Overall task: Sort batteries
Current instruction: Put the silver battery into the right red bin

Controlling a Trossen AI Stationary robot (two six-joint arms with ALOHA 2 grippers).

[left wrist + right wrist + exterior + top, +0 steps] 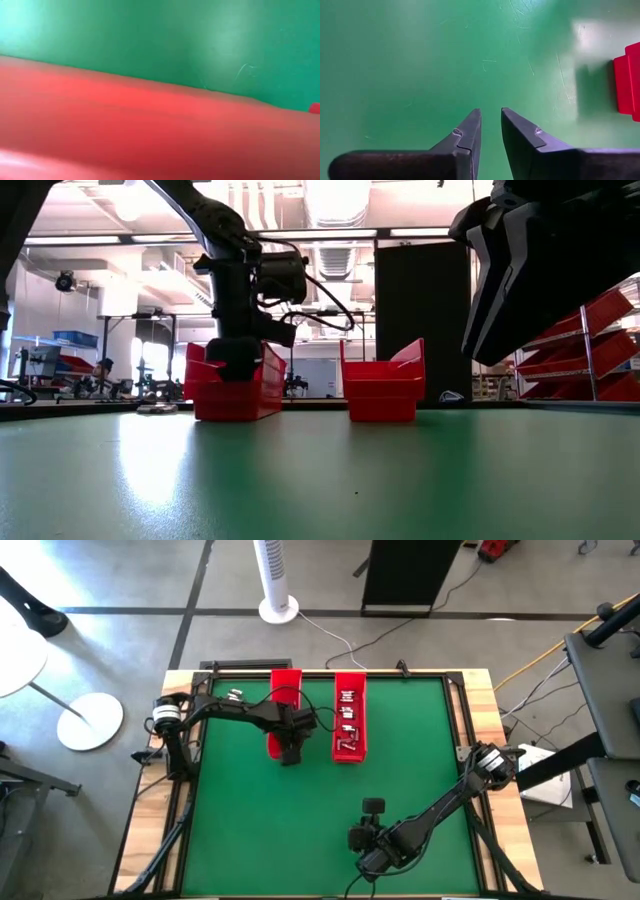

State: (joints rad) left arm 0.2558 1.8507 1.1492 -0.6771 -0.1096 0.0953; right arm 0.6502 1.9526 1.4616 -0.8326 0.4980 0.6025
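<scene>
You are looking down on a green mat (300,830) that is covering a wood-edged table (480,690), with a grey concrete floor (130,580) lying all around it. Two long red trays are sitting side by side at the far end of the mat: the left tray (284,690) and the right tray (349,718), a strip of green showing between them. The batteries (348,710) are lying inside the right tray as small silvery bits; whether any are lying in the left tray you cannot tell, because the arm is covering much of it.

Your left gripper (291,745) is hanging over the near end of the left tray, its wrist camera filling with red tray wall and a band of green mat. Its fingers are not showing in any view; it is standing part open, but you cannot tell whether it is holding anything.

Your right gripper (490,125) is hovering over bare mat near the front edge, well apart from both trays. Its fingers (470,131) are standing narrow, a slim gap between the tips, with nothing held.

Beyond the table, a white tower fan (277,580) is standing on the floor beside a tall black cabinet (420,320). From table height, red bins on shelving (590,350) are showing at the right, under ceiling strip lights.
</scene>
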